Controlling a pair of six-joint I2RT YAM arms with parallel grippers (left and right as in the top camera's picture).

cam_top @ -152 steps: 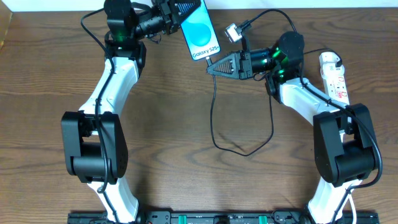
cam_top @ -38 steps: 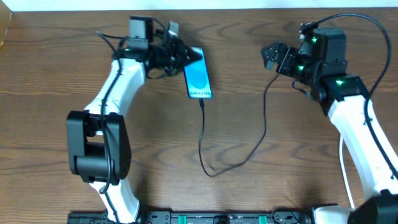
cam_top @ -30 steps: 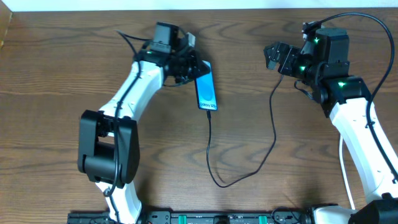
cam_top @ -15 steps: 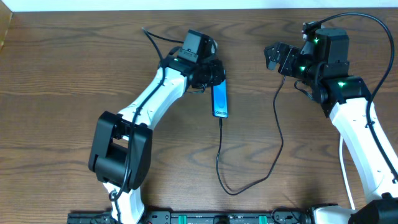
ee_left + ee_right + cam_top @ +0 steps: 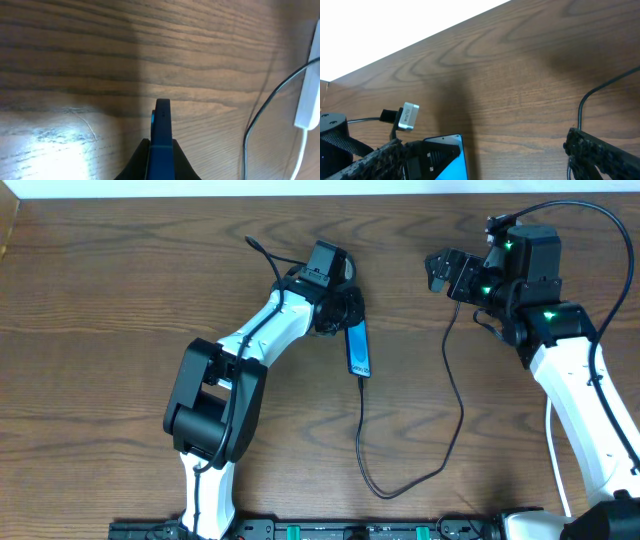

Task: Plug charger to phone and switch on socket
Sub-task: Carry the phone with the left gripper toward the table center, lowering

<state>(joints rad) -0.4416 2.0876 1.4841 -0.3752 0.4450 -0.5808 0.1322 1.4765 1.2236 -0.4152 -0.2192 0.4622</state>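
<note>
Left tool (image 5: pixel 346 316) clamped on the phone (image 5: pixel 358 349), held edge-on over the worktop (image 5: pixel 100 330); charger (image 5: pixel 361 430) plugged into its lower end. Right tool (image 5: pixel 440 272) spread wide, cable passing beneath it.

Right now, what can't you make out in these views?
- Switches of the socket: nowhere in overhead; left wrist shows only a white sliver cut by the right edge.
- Far end of the charger: overhead, lost behind the right gripper.
- Port of the phone: overhead too small; left wrist sees it edge-on.
</note>
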